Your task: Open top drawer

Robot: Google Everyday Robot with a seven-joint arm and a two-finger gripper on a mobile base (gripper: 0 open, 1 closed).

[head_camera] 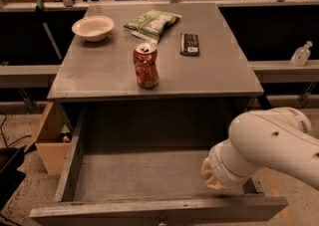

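- Grey top drawer (149,177) at 6 o'clock stands far out from under the table (99,73).
- White arm (271,145) at 4 o'clock; the gripper (215,174) is at the drawer's right front corner, and I cannot tell its opening.
- Beyond, the tabletop has a red can (145,65) near its front edge, a bowl (92,27) at 11 and a green bag (151,22) at 12.

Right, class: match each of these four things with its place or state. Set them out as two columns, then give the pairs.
1 bowl
2 soda can
3 top drawer
4 gripper

A pulled out, standing open
B far left part of the tabletop
C down inside the drawer, at its right, near the front
D upright, near the tabletop's front edge

Pairs: 1-B, 2-D, 3-A, 4-C
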